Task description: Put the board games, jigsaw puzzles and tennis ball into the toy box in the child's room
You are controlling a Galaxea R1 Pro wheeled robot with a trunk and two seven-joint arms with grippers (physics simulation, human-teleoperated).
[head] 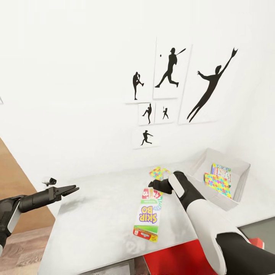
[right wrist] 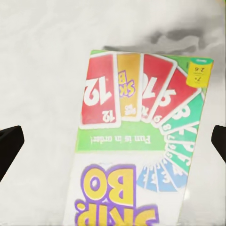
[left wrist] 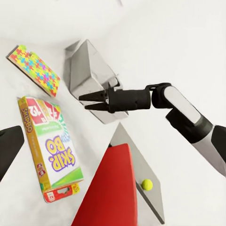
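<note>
The right pincer (head: 156, 186) hangs at the centre of the head frame, just above the far end of the Skip-Bo board game (head: 147, 215). In the left wrist view its two dark fingers (left wrist: 94, 98) stand a little apart, pointing left, with nothing between them. In the right wrist view the fingertips sit wide at both side edges of the frame, with the game's fanned red, yellow and green cards (right wrist: 141, 89) directly below; whether they touch the box cannot be told.

The left pincer (head: 70, 189) is at the left of the head frame, over the far left corner of the bench (head: 95, 225), its jaws slightly parted and holding nothing.

The board game lies flat on the bench's pale top, lengthwise toward the camera, below centre in the head frame. Just beyond the right pincer, a jigsaw puzzle (head: 159, 172) lies flat on the bench. At the right of the frame stands the grey toy box (head: 202, 164), holding a second jigsaw puzzle (head: 217, 185) and a small printed board game (head: 221, 172), both leaning on its far wall.

In the left wrist view, the tennis ball (left wrist: 147, 184) rests on a lower grey surface beside a red panel (left wrist: 113, 193), at lower centre-right. Black silhouette sports pictures (head: 172, 88) hang on the white wall above.
</note>
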